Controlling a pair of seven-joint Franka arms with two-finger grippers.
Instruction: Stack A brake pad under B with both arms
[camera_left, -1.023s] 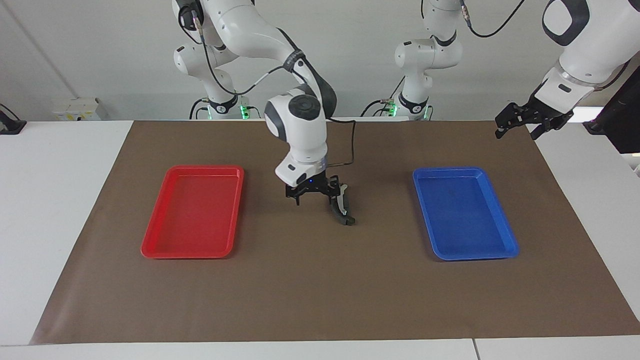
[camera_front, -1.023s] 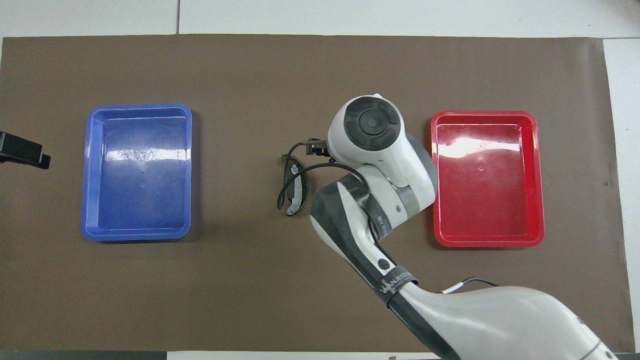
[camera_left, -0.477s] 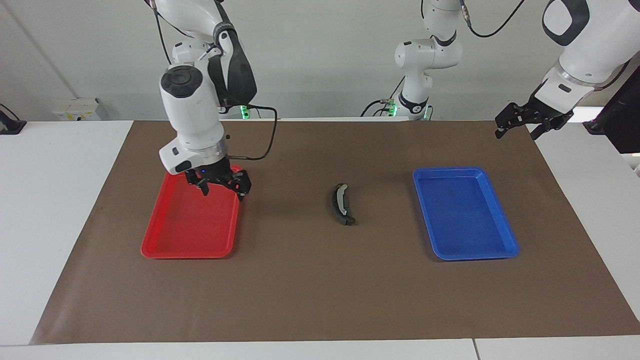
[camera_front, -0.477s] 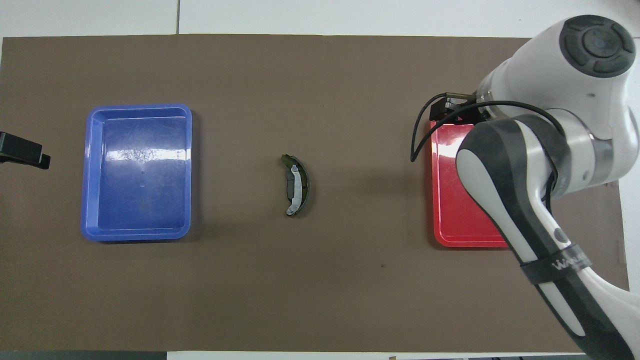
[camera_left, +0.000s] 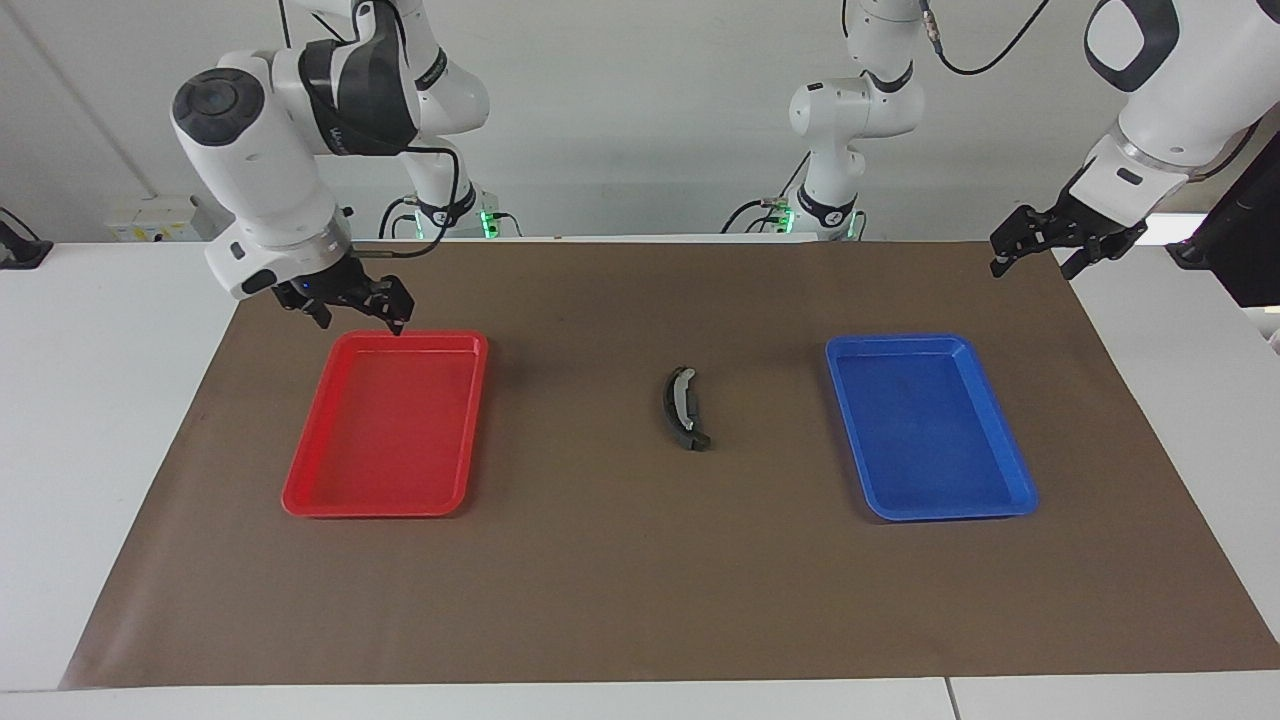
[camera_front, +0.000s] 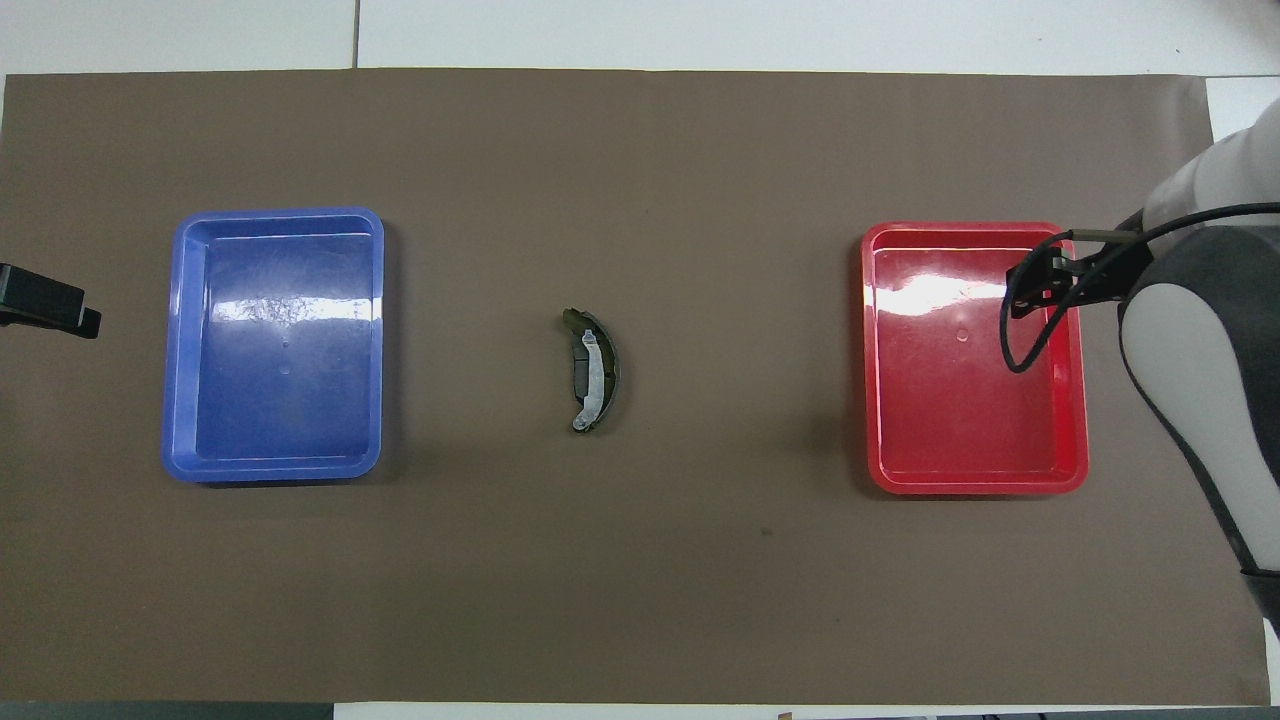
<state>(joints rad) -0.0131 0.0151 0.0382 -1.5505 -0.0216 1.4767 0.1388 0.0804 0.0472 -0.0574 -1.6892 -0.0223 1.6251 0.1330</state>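
Note:
B (camera_left: 683, 405) (camera_front: 596, 372), the black crescent with a silver strip, lies on the brown mat midway between the two trays. The A brake pad (camera_front: 577, 372) shows only as a short dark piece under B's inner curve. No gripper touches either of them. My right gripper (camera_left: 360, 318) hangs open and holds nothing, over the red tray. Over the middle of the mat's side at the left arm's end, my left gripper (camera_left: 1032, 265) waits open with nothing in it.
A red tray (camera_front: 875, 400) lies toward the right arm's end and a blue tray (camera_left: 1010, 470) (camera_front: 175, 400) toward the left arm's end; neither holds anything. The brown mat (camera_left: 640, 600) covers most of the white table.
My right gripper has left the brake pieces at the mat's middle and swung up and away to above the red tray. The pieces stay put. The left arm has not moved.

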